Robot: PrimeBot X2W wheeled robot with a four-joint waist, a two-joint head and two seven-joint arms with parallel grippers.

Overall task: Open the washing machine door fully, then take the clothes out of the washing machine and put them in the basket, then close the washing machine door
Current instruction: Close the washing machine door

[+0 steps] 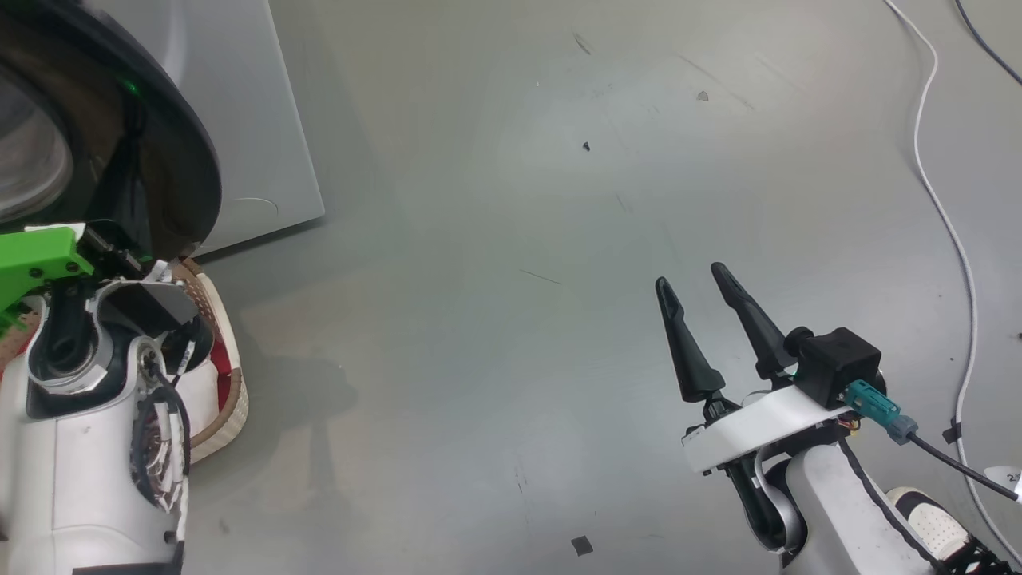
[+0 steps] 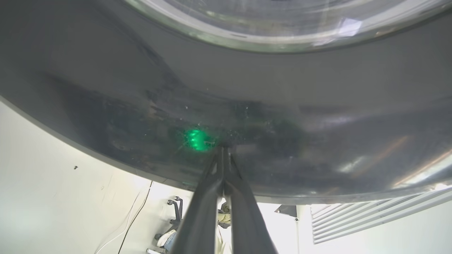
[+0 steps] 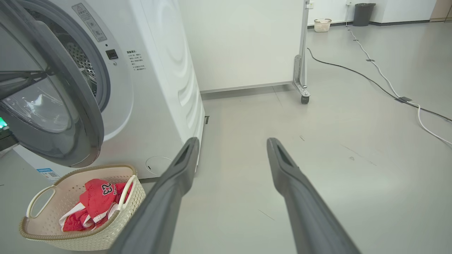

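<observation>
The washing machine door (image 2: pixel 247 98) is glossy black with a clear glass window (image 2: pixel 282 21). My left gripper (image 2: pixel 223 151) is shut with nothing in it, its tips against the black rim beside a green light reflection. In the right wrist view the door (image 3: pixel 76 116) stands partly open in front of the white washing machine (image 3: pixel 159 77), whose steel drum (image 3: pixel 79 60) shows behind it. Below the door sits the cream basket (image 3: pixel 84 233) with the red and white clothes (image 3: pixel 95 197) inside, number 23 showing. My right gripper (image 3: pixel 231 141) hangs open and empty over bare floor, right of the machine. In the head view the basket (image 1: pixel 231 383) sits under my left arm.
A white cable (image 1: pixel 946 224) runs along the floor at the right. A wheeled partition panel (image 3: pixel 302 60) stands behind the machine. Far off are another pale basket (image 3: pixel 322 24) and a dark bin (image 3: pixel 363 14). Grey floor (image 1: pixel 511 319) spreads between my two arms.
</observation>
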